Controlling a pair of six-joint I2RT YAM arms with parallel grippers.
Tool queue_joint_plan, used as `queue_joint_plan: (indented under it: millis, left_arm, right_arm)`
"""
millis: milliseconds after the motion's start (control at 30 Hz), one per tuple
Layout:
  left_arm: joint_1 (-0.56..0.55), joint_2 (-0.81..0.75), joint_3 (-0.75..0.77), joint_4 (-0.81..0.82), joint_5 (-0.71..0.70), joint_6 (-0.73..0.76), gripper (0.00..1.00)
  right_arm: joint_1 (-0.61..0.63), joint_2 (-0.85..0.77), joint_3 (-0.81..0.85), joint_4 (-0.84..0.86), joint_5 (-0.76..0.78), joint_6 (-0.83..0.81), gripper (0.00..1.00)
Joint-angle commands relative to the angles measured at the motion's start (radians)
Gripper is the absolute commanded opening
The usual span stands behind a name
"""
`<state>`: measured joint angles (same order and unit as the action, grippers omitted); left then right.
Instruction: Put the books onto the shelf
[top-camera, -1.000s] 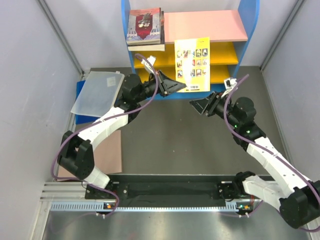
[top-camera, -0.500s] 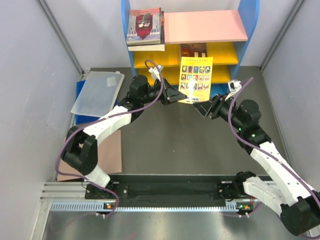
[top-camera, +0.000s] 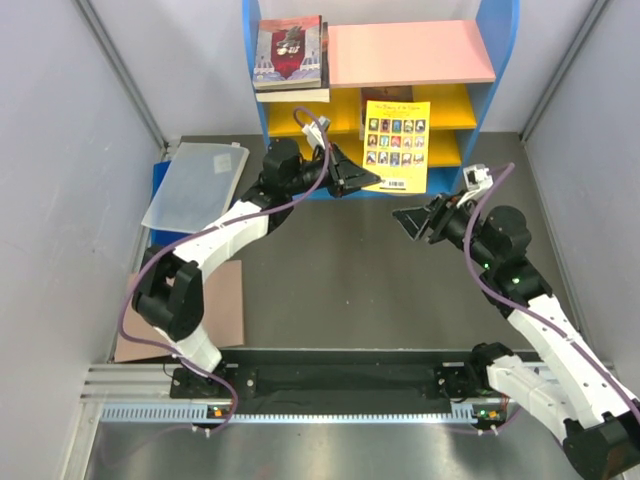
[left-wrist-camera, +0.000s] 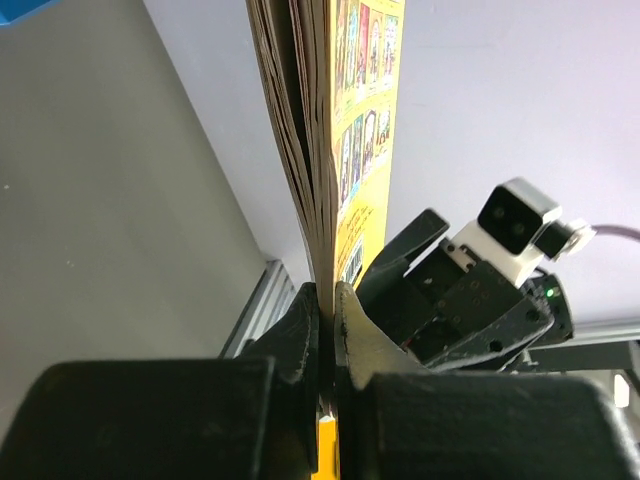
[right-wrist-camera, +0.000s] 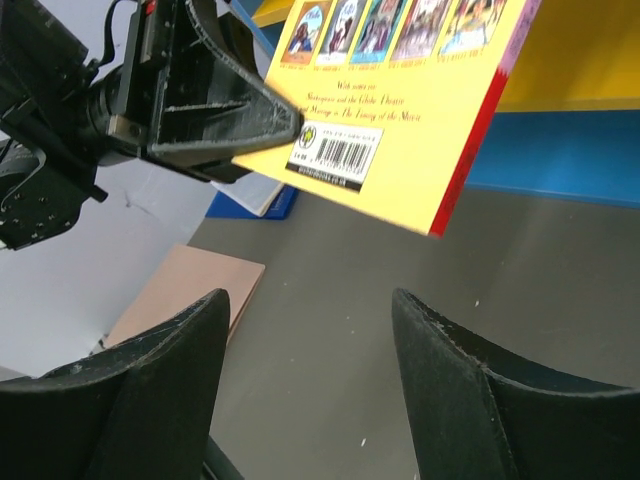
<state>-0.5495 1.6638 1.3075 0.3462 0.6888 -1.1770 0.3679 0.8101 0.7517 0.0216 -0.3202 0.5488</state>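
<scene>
Left pincer (left-wrist-camera: 327, 298) clamps yellow book (top-camera: 397, 140), top edge cropped in wrist view.

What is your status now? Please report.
Left gripper shut on yellow book, in front of shelf. Right gripper open, empty, nearby. Nothing seen in the way.

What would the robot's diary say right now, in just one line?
left end effector: shut on yellow book, in front of shelf | right end effector: open, empty | other books: on shelf top
</scene>
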Motion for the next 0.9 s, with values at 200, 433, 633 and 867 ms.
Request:
queue_joint_plan:
  millis: [200,433,633,867]
  left_arm:
    - [0.006,0.103,0.147,0.218,-0.005,-0.196,0.0]
    - [0.005,0.131,0.199,0.194,-0.04,-0.188,0.0]
    - [0.01,0.134,0.219,0.162,-0.092,-0.161,0.0]
    - [0.026,0.134,0.24,0.11,-0.146,-0.125,0.0]
  right_arm:
    - [-0.012,-0.048,0.014,-0.02,0.039,-0.042,0.67]
    - [-0.014,-0.023,0.072,-0.072,0.096,-0.101,0.67]
    - [-0.014,0.067,0.155,-0.075,0.104,-0.161,0.66]
    - [-0.014,0.205,0.259,-0.063,0.084,-0.207,0.36]
